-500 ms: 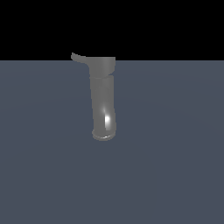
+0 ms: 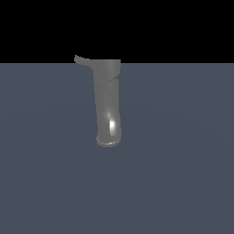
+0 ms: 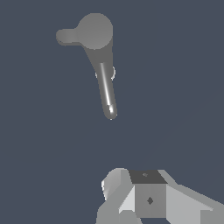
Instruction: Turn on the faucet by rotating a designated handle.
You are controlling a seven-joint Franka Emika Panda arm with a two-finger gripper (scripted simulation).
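Nothing has moved: faucet [image 2: 108, 109] stands alone on the tabletop [image 2: 183, 183], its handle [image 2: 83, 60] jutting from the collar. Fingers [image 3: 131, 205] hover well apart from it; whether open, I cannot tell.

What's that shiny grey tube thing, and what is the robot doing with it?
That shiny tube is a faucet standing on a flat grey floor. A little flat handle sticks out sideways near its top. The robot is meant to turn that handle to switch the water on. Right now nothing is touching the faucet. In the wrist view, only part of the white gripper shows at the picture's edge, well away from the faucet, and I cannot tell whether its jaws are open or shut.
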